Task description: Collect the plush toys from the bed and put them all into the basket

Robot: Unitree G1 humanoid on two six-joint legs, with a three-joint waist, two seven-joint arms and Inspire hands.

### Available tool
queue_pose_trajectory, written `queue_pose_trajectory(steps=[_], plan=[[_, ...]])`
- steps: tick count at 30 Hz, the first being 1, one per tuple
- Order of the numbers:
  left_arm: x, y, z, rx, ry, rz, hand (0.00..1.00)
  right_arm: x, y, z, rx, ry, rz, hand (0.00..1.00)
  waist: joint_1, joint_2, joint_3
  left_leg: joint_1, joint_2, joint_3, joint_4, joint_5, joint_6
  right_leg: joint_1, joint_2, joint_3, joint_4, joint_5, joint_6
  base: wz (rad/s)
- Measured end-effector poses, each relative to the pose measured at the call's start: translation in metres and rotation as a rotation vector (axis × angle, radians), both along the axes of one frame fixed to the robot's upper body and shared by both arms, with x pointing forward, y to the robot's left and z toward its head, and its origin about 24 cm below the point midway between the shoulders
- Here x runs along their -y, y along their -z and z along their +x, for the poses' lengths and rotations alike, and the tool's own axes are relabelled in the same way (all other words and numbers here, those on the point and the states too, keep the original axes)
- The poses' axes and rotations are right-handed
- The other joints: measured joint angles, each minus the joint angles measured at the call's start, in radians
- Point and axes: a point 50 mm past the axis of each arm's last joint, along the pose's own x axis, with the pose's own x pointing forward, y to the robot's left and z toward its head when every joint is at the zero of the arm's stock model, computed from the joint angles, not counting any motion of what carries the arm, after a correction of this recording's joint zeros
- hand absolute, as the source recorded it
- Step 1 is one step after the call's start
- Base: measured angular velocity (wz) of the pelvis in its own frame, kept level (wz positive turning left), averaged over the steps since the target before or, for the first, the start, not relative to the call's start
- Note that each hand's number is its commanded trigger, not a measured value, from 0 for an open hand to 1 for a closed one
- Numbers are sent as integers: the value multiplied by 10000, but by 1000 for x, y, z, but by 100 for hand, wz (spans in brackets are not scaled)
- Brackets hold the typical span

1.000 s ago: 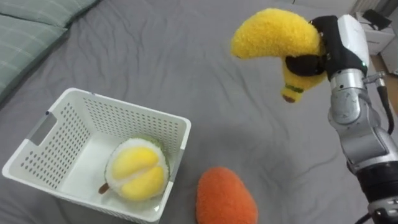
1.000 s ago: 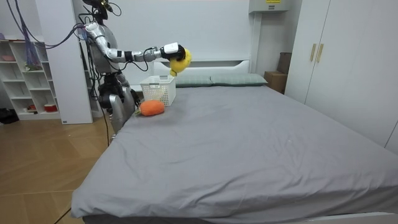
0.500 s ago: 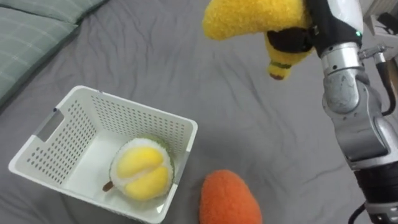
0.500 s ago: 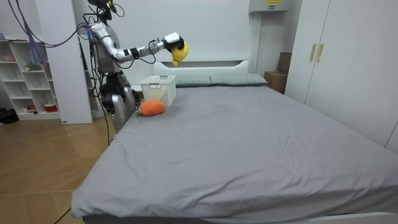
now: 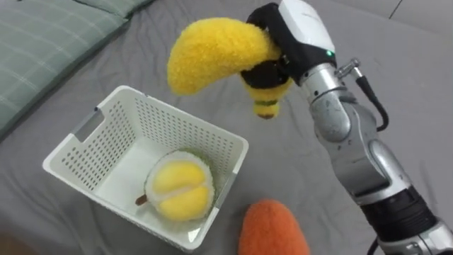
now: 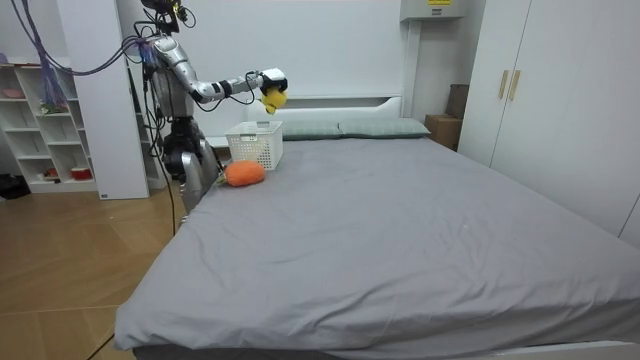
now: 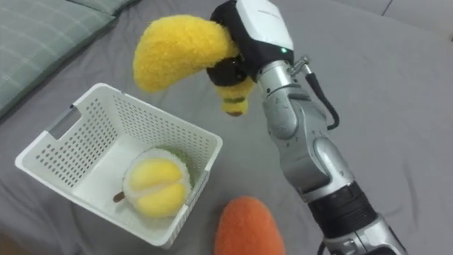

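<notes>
Robot stood at the side of the bed (image 5: 396, 92), by the white basket (image 5: 177, 120), which sat on the grey sheet near the pillow (image 5: 42, 49).

Right hand (image 5: 297, 32): fingers curled tight round the plush banana (image 5: 212, 53) near its stem end, a firm clasp. The fat end of the banana jutted out over the basket's far rim. Toy was held in the air, well above the basket and touching neither rim nor wall. In the room view the arm reached out level over the basket with the banana (image 6: 270, 97) at its end.

Inside the basket: one plush durian (image 5: 180, 190), lying on the floor of it against the near wall. Counted as collected.

Outside the basket: an orange plush toy (image 5: 272, 227) on the sheet, just beside the basket's near corner, not held by anything.

Tally, as I judged it:
- done: durian in.
- in hand: banana lifted and brought over the basket, not yet released. Likely needed lowering or a short shift toward the basket's middle, then a letting-go, so it would drop inside and not bounce off the rim.
- left: orange toy to pick up and drop in.

No other toys seen on the sheet around the basket.
</notes>
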Motion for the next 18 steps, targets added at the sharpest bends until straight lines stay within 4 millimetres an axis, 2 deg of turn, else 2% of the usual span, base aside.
queue_pose_trajectory(steps=[4, 6, 8, 9, 10, 11, 12, 18], plan=[[3, 0, 2, -18, 177, 4, 0, -12, 4, -3, -211, -356, 45, 100, 360, -37, 6, -57, -20, -99, -10, 3, 2, -17, -12, -79, -6, -2, 3, 6], [3, 0, 2, 8, 180, 25, 0, -19, 10, -5, -404, -605, -119, 100, 414, -95, 3, -27, -23, -134, 2, 6, -2, -11, -11, -98, -9, -2, 4, 3], [1, -2, 5, 109, 214, 101, 0, -26, 19, -6, -745, -869, -324, 100, 476, -250, 44, -45, -39, -218, 62, 17, -14, 20, -3, -124, -24, -4, 5, 9], [1, -2, 5, 141, 221, 115, 0, -27, 21, -6, -864, -903, -374, 79, 489, -297, 50, -70, -42, -241, 83, 17, -14, 23, -3, -146, -27, -4, 5, 13], [1, -3, 6, 190, 233, 123, 0, -28, 25, -6, -1092, -943, -468, 64, 519, -377, 60, -106, -62, -311, 119, 17, -14, 23, -12, -208, -32, -4, 5, 15], [1, -3, 7, 196, 237, 121, 0, -29, 29, -5, -1290, -914, -485, 28, 522, -431, 60, -122, -82, -383, 136, 17, -13, 46, -27, -269, -34, -5, 6, 14], [1, -3, 7, 194, 239, 120, 0, -30, 31, -5, -1386, -880, -481, 0, 534, -450, 56, -122, -87, -392, 130, 15, -11, 58, -36, -296, -34, -5, 6, 8], [1, -3, 9, 237, 246, 131, 0, -35, 32, -5, -1635, -981, -365, 0, 653, -467, 74, -116, -120, -455, 135, 10, -4, 144, -65, -357, -31, -9, 14, 3]])
